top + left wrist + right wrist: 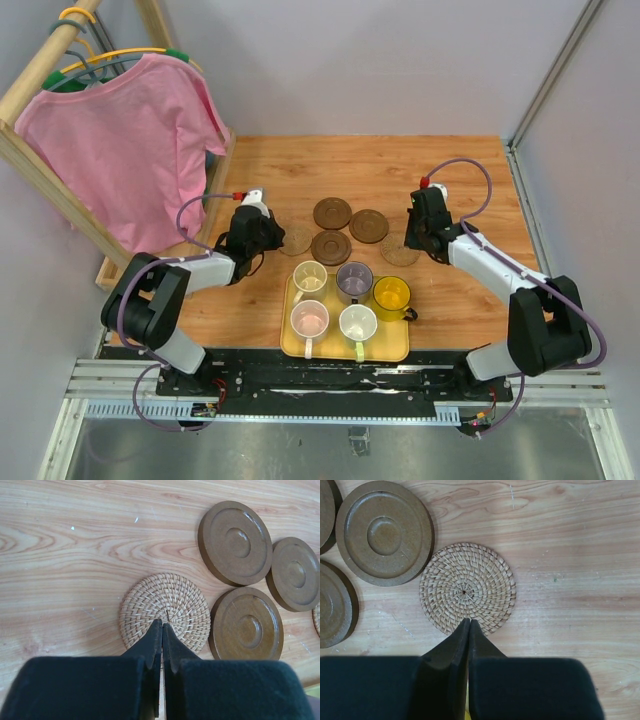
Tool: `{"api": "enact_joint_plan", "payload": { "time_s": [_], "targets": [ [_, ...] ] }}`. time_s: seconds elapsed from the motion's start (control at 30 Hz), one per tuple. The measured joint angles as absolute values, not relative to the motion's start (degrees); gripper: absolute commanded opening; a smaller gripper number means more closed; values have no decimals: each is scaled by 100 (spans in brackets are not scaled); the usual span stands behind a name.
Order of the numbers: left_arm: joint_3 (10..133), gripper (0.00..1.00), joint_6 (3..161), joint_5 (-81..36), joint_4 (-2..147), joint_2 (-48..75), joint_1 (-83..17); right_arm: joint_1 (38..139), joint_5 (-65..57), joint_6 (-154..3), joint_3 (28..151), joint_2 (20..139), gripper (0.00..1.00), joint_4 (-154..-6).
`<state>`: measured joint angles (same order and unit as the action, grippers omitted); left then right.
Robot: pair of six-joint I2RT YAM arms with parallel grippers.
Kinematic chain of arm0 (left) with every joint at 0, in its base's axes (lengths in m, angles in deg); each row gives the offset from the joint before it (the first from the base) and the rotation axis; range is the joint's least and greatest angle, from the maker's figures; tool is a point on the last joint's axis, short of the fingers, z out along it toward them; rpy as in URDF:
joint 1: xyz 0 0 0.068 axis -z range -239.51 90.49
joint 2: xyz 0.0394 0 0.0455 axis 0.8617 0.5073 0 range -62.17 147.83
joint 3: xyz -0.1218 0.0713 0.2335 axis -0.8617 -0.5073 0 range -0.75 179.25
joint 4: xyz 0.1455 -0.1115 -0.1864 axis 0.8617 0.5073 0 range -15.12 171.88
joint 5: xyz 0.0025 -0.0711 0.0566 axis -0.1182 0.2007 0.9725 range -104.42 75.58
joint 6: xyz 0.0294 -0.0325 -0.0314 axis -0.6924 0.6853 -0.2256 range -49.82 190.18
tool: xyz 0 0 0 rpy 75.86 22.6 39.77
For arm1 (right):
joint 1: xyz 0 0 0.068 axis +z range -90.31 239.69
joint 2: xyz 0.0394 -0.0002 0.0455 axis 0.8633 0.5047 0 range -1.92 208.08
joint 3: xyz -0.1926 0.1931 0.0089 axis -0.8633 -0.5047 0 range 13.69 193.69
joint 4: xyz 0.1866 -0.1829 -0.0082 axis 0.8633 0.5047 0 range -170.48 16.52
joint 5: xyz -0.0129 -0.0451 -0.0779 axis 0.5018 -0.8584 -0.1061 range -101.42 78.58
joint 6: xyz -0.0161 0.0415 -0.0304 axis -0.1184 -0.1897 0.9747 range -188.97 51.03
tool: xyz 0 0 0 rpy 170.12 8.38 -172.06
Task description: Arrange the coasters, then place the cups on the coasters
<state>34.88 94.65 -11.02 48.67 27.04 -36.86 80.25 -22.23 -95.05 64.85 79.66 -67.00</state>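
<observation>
**Both jaws shut over the woven coasters**

Top: my left gripper [270,238] and right gripper [414,238] flanked three dark coasters [331,246]; five cups [354,281] sat on the yellow tray [396,346].
Left wrist: fingers together, nothing between, tips over the left woven coaster [165,605].
Right wrist: same over the right woven coaster [467,582].
Risk: closed tips could skid off the weave or ram the dark discs.

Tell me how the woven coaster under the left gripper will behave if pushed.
The woven coaster probably slides rather than rolls, since it lies flat on the wooden table. Its basket weave suggests it is light, maybe slightly flexible. Its rough surface should give the shut left gripper over it some friction for dragging.
</observation>
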Motion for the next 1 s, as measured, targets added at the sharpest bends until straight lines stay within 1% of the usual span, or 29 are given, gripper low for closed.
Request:
{"api": "enact_joint_plan", "payload": {
  "time_s": [0.27, 0.47, 1.0],
  "targets": [
    [3490, 0, 9465, -1203, 4840, 2728, -3686, 8025, -2083, -9542, 6498, 7981, 9, -6737],
    [3490, 1, 9463, -1192, 4847, 2722, -3686, 8025, -2037, -9577, 6699, 8016, 13, -6648],
    [3464, 0, 9563, -1170, 5072, 2621, -3686, 8025, -2516, -9409, 6706, 7389, 14, -6333]
  ]
}}
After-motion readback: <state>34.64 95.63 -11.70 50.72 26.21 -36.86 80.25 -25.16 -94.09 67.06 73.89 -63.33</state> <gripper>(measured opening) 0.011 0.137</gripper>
